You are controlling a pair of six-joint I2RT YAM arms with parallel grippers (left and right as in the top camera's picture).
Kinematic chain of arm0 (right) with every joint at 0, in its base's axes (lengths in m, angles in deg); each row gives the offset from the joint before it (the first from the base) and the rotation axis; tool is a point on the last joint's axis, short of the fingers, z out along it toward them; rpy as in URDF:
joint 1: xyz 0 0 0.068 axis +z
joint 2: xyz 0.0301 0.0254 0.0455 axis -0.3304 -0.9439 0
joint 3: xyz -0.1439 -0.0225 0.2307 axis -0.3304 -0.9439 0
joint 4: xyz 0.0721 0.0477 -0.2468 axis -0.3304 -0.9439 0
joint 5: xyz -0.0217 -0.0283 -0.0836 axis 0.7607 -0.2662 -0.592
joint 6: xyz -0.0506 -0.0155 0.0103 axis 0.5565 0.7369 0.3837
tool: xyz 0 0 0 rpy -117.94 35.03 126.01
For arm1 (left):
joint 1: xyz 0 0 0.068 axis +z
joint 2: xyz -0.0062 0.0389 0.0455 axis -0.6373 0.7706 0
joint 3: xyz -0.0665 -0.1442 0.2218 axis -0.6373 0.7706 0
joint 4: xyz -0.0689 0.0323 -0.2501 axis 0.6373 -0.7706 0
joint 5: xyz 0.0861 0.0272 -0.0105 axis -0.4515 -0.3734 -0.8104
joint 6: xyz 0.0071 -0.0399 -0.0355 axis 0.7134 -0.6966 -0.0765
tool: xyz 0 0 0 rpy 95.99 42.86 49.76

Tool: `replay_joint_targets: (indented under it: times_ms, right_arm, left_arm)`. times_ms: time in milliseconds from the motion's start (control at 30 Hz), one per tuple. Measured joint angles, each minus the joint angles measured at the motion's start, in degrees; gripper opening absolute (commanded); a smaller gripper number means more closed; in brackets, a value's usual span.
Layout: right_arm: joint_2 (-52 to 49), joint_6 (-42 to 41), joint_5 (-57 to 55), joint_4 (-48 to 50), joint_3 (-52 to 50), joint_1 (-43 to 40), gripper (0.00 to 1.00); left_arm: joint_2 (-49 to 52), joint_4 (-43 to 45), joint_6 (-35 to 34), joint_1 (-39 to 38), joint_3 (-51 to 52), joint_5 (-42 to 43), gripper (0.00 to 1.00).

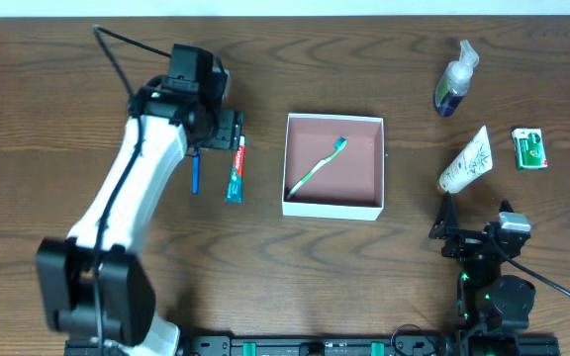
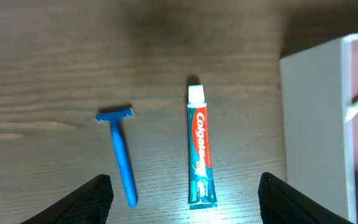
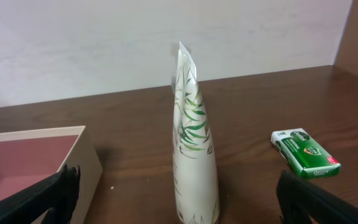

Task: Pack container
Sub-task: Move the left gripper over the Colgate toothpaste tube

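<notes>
Dark wood table [image 1: 364, 267], white wall [image 3: 104, 43] (plain); left gripper [image 2: 184, 185], right gripper [image 3: 178, 179] both spread, empty.

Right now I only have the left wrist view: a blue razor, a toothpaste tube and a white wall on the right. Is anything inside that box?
Observer: Yes, one green and white toothbrush lies slantwise inside the container.
Operator: What is left to pack beyond my view?
Observer: Right of the container lie a pump bottle, a leaf-printed tube and a small green box.
Operator: And the other arm?
Observer: The right gripper is open and empty, facing the end of the leaf-printed tube.
</notes>
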Motion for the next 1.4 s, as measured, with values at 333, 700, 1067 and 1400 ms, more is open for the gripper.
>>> replay_joint_targets:
  times_ms: [333,700,1067,1400]
  right_arm:
    - [0.00,-0.02,0.00,0.00,0.00,0.00,0.99]
    - [0.00,0.00,0.00,0.00,0.00,0.00,0.99]
    - [0.00,-0.02,0.00,0.00,0.00,0.00,0.99]
    - [0.00,0.00,0.00,0.00,0.00,0.00,0.99]
  left_arm:
    - [10.86,0.09,1.11,-0.04,0.50,0.66,0.74]
    - [14.40,0.15,1.27,-0.04,0.61,0.96,0.71]
    - [16.68,0.39,0.42,-0.11,0.66,0.96,0.71]
    - [16.68,1.03,-1.99,-0.61,0.66,1.01,0.71]
